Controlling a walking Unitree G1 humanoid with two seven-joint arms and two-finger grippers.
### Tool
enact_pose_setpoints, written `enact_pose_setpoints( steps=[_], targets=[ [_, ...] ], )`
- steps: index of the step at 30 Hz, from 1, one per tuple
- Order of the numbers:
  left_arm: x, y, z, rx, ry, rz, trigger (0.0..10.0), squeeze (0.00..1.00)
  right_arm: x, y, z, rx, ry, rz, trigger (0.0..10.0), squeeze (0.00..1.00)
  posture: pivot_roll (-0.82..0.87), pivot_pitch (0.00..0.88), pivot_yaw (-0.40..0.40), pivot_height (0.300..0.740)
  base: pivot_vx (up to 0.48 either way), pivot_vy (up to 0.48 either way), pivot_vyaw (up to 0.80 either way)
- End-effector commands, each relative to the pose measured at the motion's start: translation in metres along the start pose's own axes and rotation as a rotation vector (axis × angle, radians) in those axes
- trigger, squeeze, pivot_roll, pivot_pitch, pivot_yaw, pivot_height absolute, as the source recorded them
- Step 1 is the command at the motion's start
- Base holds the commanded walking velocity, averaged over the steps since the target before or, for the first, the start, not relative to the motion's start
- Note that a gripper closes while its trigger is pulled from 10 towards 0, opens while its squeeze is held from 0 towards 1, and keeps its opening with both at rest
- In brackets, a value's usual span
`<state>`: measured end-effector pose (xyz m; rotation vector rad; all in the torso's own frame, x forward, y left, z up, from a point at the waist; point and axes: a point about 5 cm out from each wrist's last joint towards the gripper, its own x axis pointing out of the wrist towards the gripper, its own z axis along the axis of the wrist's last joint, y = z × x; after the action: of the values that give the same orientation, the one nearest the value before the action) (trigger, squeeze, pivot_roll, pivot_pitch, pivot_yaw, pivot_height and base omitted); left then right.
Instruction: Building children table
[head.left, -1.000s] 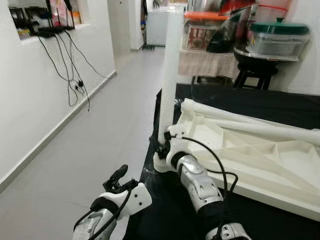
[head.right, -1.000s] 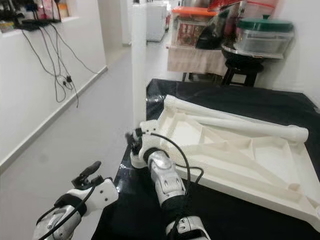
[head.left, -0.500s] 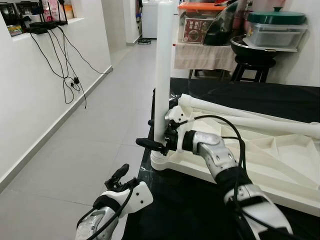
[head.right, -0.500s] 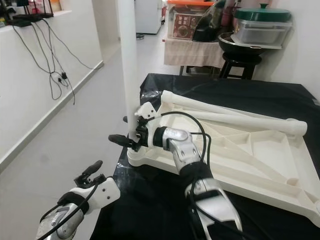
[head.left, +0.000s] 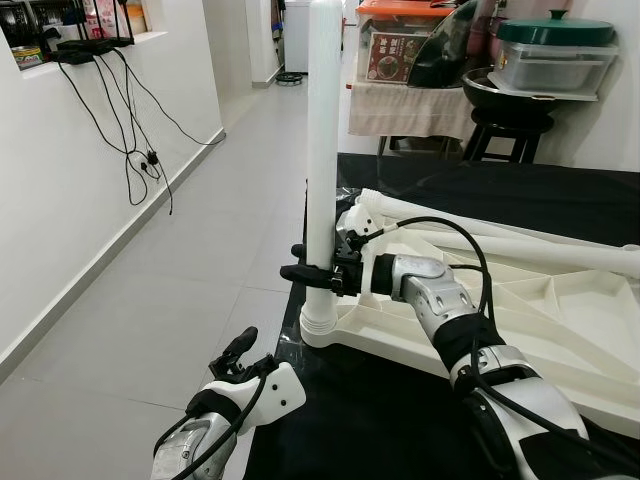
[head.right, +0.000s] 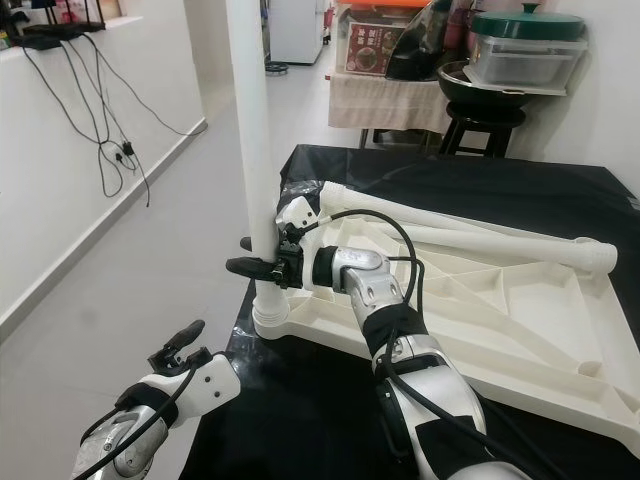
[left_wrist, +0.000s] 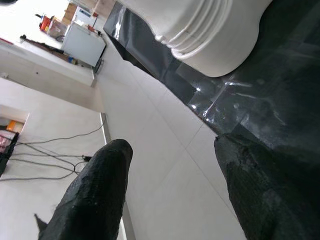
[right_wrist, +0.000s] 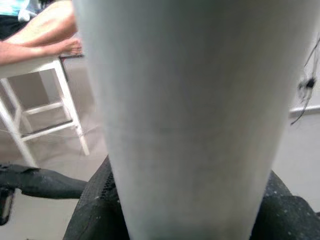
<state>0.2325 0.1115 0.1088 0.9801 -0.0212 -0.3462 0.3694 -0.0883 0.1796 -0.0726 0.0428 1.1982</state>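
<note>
Black plastic sheeting (head.left: 400, 400) covers the low surface on which a white children's table top (head.right: 520, 300) lies upside down, its ribbed underside facing up. One white table leg (head.left: 322, 150) stands upright in the socket (head.left: 322, 325) at the top's corner nearest the robot's left, where a ribbed collar meets the round base. Two more white legs (head.right: 470, 235) lie flat across the far edge of the upturned top.

Partway up the upright leg, above the socket, the right gripper (head.left: 312, 270) reaches across the upturned top, and its black jaws are clamped around the leg, one on either side. In the right wrist view the leg (right_wrist: 190, 115) rises between the two dark fingers (right_wrist: 95, 210); beyond it a person's forearm (right_wrist: 40, 37) rests on a white stool (right_wrist: 45, 100).

Below the socket corner and off the sheeting's edge, the left gripper (head.left: 238, 352) hangs over the grey tiled floor (head.left: 180, 280), its jaws apart and holding nothing.

Beyond the upturned top, a green-lidded container (head.left: 555, 55) sits on a dark stool (head.left: 510, 140), beside an orange-lidded box (head.left: 400, 45). Left of the leg, black cables (head.left: 130, 130) hang down a white wall.
</note>
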Motion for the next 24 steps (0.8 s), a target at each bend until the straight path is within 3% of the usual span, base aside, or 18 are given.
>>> enact_pose_setpoints(
  steps=[1,2,3,4,5,7,8,10,15,16,17,18,21,23,24],
  targets=[
    [-0.001,-0.003,0.000,0.005,0.003,-0.007,10.0,0.00,0.001,0.008,-0.013,0.035,0.023,0.029,0.0,0.00,0.10,0.000,-0.026,0.740,0.000,0.000,0.00],
    [-0.003,-0.002,0.000,0.005,0.003,-0.007,10.0,0.00,0.005,0.015,-0.025,0.077,0.048,-0.055,0.0,0.00,0.10,0.000,-0.037,0.740,0.000,0.000,0.00],
    [-0.003,-0.002,0.000,0.005,0.003,-0.007,10.0,0.00,0.005,0.015,-0.025,0.077,0.048,-0.055,0.0,0.00,0.10,0.000,-0.037,0.740,0.000,0.000,0.00],
    [-0.005,-0.002,-0.001,0.005,0.002,-0.007,10.0,0.00,0.011,0.020,-0.037,0.114,0.066,-0.244,0.0,0.00,0.11,0.000,-0.043,0.740,0.000,0.000,0.00],
    [-0.006,-0.002,-0.001,0.005,0.002,-0.007,10.0,0.00,0.013,0.022,-0.049,0.163,0.054,-0.581,0.0,0.00,0.11,0.000,-0.044,0.740,0.000,0.000,0.00],
    [-0.008,0.001,-0.002,0.004,0.001,-0.004,10.0,0.00,0.017,0.072,-0.080,0.324,0.051,-0.755,0.0,0.00,0.12,0.000,-0.046,0.740,0.000,0.000,0.00],
    [-0.008,0.001,-0.002,0.004,0.001,-0.003,10.0,0.00,0.018,0.085,-0.084,0.363,0.044,-0.754,0.0,0.00,0.12,0.000,-0.046,0.740,0.000,0.000,0.00],
    [-0.009,0.001,-0.003,0.005,0.001,-0.004,10.0,0.00,0.017,0.089,-0.086,0.339,0.066,-0.734,0.0,0.00,0.11,0.000,-0.043,0.740,0.000,0.000,0.00],
    [-0.009,0.001,-0.004,0.005,0.002,-0.004,10.0,0.00,0.017,0.088,-0.088,0.310,0.084,-0.738,0.0,0.00,0.10,0.000,-0.036,0.740,0.000,0.000,0.00],
    [-0.009,0.001,-0.006,0.008,0.005,-0.005,10.0,0.00,0.015,0.071,-0.081,0.240,0.086,-0.775,2.5,0.00,0.09,0.000,-0.033,0.740,0.000,0.000,0.00],
    [-0.009,0.001,-0.006,0.008,0.005,-0.005,10.0,0.00,0.015,0.071,-0.081,0.240,0.086,-0.775,2.5,0.00,0.09,0.000,-0.033,0.740,0.000,0.000,0.00],
    [-0.008,0.000,-0.006,0.009,0.009,-0.007,10.0,0.00,0.021,0.052,-0.061,0.194,0.011,-0.729,10.0,1.00,0.09,0.000,-0.027,0.740,0.000,0.000,0.00],
    [-0.007,-0.001,-0.007,0.009,0.010,-0.008,10.0,0.00,0.023,0.049,-0.055,0.188,-0.014,-0.701,10.0,1.00,0.09,0.000,-0.027,0.740,0.000,0.000,0.00],
    [-0.006,-0.002,-0.006,0.009,0.010,-0.009,10.0,0.00,0.028,0.049,-0.046,0.168,-0.051,-0.589,10.0,1.00,0.08,0.000,-0.024,0.740,0.000,0.000,0.00],
    [-0.006,-0.002,-0.006,0.009,0.010,-0.009,10.0,0.00,0.028,0.049,-0.046,0.168,-0.051,-0.589,10.0,1.00,0.08,0.000,-0.024,0.740,0.000,0.000,0.00]
  ],
)
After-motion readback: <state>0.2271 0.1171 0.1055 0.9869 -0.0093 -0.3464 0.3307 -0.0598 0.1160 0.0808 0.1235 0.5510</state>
